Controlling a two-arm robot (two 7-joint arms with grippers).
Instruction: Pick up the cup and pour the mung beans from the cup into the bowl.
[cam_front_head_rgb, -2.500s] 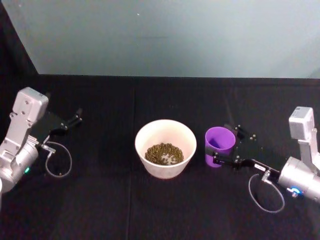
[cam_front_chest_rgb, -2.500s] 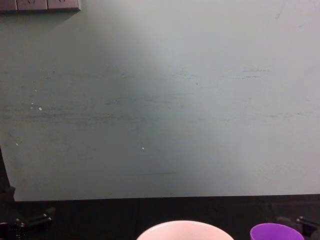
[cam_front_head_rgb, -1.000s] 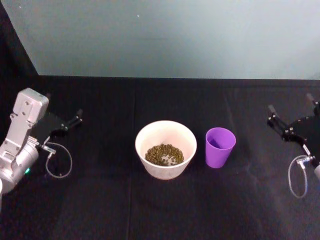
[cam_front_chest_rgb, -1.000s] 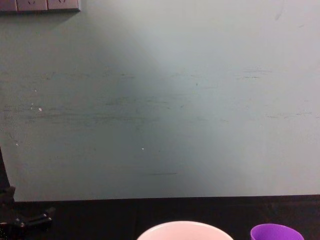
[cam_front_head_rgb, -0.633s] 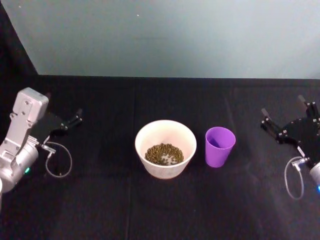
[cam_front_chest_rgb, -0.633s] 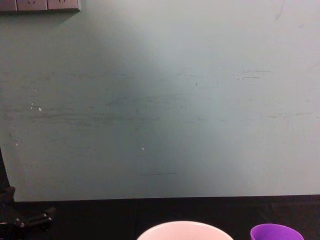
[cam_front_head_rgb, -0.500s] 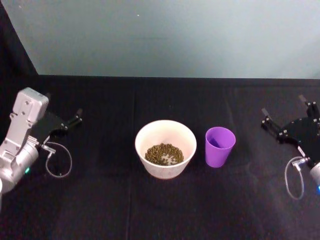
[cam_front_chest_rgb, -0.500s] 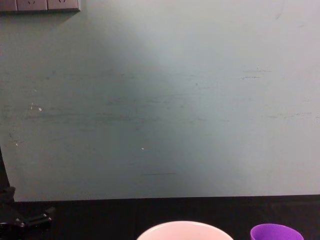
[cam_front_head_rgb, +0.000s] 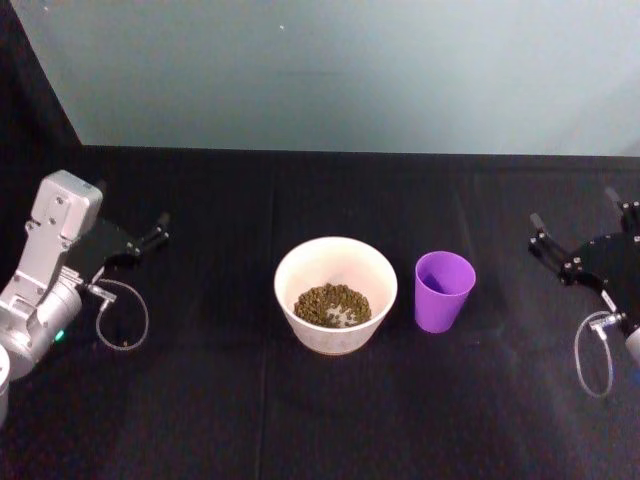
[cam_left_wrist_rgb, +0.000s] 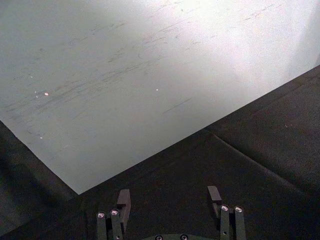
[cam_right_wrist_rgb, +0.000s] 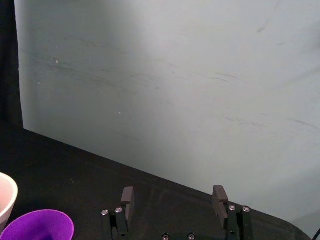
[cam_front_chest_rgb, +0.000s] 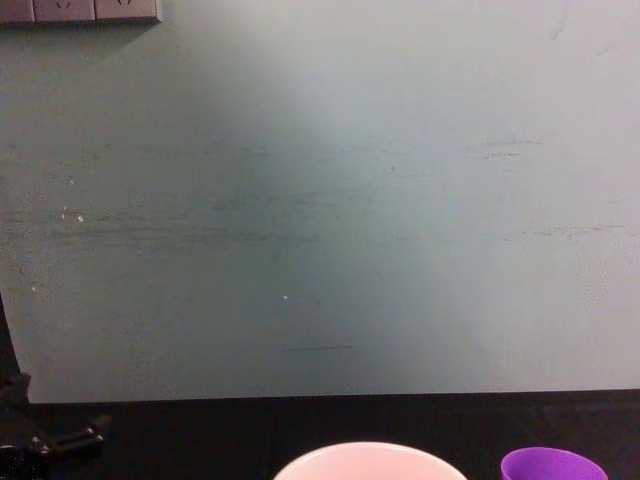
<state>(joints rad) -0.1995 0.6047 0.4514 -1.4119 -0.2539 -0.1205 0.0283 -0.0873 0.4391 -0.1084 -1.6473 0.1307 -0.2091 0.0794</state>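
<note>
Right end effector (cam_front_head_rgb: 585, 229) has let go of the cup (cam_front_head_rgb: 444, 291) and drawn back to the bench's right edge; fingers spread apart, nothing between them. Wrist view confirms the gap: two pads (cam_right_wrist_rgb: 219, 198) set wide, the cup's rim low at the frame corner.

Left end effector (cam_front_head_rgb: 155, 232) parked at far left, fingers apart, well clear of the work.

Cup stands upright just beside the bowl (cam_front_head_rgb: 335, 294), on its right, a sliver of black bench (cam_front_head_rgb: 330, 420) between them. Long axis vertical, mouth up, narrower base down. No beans visible inside it from the head view.

Bowl sits centre, a mound of mung beans (cam_front_head_rgb: 332, 304) in its bottom.

Judgement: pour looks complete, cup returned. What remains is clearing off. Done well, that means keeping the right end effector spread and well away from the cup, no sideways sweep near it: a light, tall, tapered tumbler would tip at a nudge.
</note>
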